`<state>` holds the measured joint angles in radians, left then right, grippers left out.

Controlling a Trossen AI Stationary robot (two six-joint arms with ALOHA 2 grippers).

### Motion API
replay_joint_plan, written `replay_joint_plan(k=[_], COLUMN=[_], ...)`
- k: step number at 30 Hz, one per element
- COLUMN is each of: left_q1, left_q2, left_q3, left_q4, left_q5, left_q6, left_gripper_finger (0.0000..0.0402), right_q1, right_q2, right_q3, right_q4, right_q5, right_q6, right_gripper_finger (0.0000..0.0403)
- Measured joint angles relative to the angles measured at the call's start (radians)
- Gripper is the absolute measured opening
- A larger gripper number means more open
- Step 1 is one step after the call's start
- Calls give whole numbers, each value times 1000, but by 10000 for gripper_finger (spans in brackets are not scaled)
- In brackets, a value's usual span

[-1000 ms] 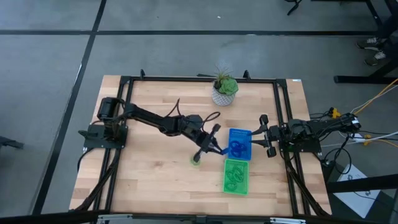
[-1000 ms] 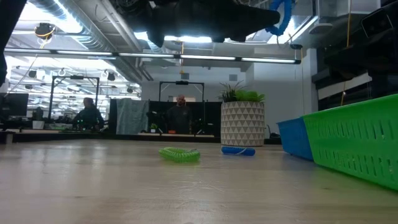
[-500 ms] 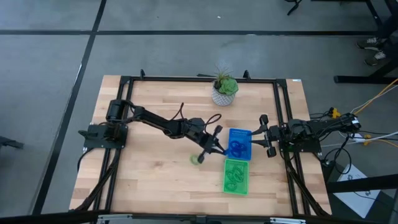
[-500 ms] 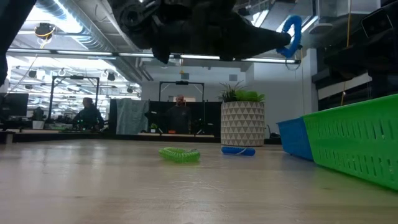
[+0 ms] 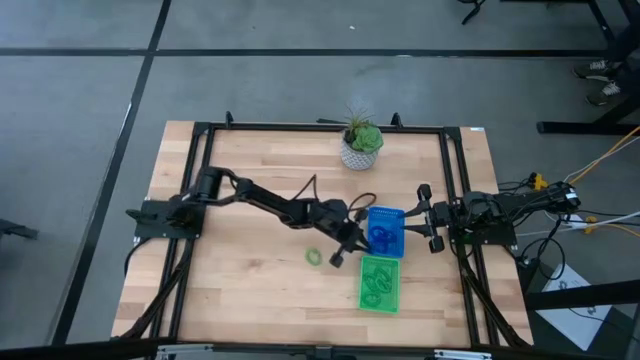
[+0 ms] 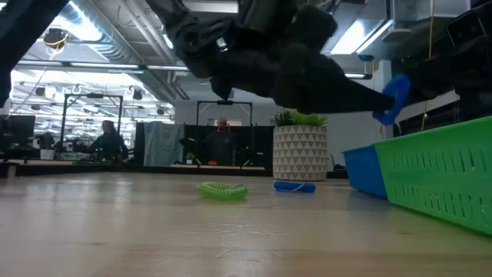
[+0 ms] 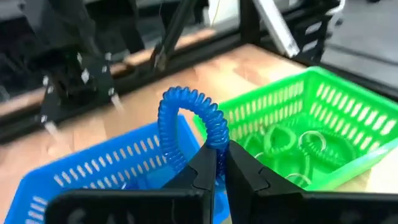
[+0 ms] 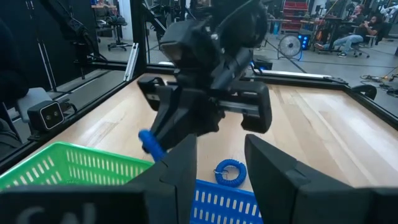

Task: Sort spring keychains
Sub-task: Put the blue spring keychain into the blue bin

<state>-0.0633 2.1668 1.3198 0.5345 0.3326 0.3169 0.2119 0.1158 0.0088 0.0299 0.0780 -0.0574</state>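
My left gripper (image 7: 216, 163) is shut on a blue spring keychain (image 7: 189, 121) and hovers at the left rim of the blue tray (image 5: 388, 230); the low view shows them (image 6: 393, 98) above the table. Just nearer lies the green tray (image 7: 323, 118), with green keychains (image 7: 287, 140) inside. One green keychain (image 5: 315, 257) lies flat on the wood left of the trays. Another blue keychain (image 8: 230, 173) lies on the table left of the blue tray. My right gripper (image 8: 221, 165) waits open at the table's right side. My left gripper pinches the blue keychain's coil at one side of the loop (image 7: 216, 149) between its two fingertips. The fingers come from the table's left, slanting a little downward. The rest of the loop arches past the fingertips, lifted clear of table and tray.
A potted plant in a white patterned pot (image 5: 360, 146) stands at the far edge, middle. A black frame (image 5: 200, 130) runs round the tabletop. Bare wood stretches left of the trays (image 5: 240, 280). People and desks show in the room behind.
My left gripper has gone down and toward the table's right edge, up to the blue tray, carrying the blue keychain, and has rolled slightly. It stays shut. The keychains on the table have not moved.
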Motion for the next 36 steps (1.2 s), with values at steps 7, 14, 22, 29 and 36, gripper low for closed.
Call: replay_joint_plan(k=[7,14,22,29,36], left_q1=[-9,-1,7,6,8], left_q2=[6,7,7,7,7], left_q3=[77,77,103,167,172], left_q4=[-165,-173,-206,-308,-325], left_q5=[-62,-62,-67,-82,-132], left_q6=[11,9,-6,-17,-18], left_gripper_finger=[13,13,13,13,13], right_q1=[0,0,0,0,0], right_q2=[0,0,0,0,0], right_q3=[0,0,0,0,0], right_q4=[0,0,0,0,0], right_q5=[0,0,0,0,0], right_q6=[0,0,0,0,0], right_gripper_finger=[136,136,136,136,136])
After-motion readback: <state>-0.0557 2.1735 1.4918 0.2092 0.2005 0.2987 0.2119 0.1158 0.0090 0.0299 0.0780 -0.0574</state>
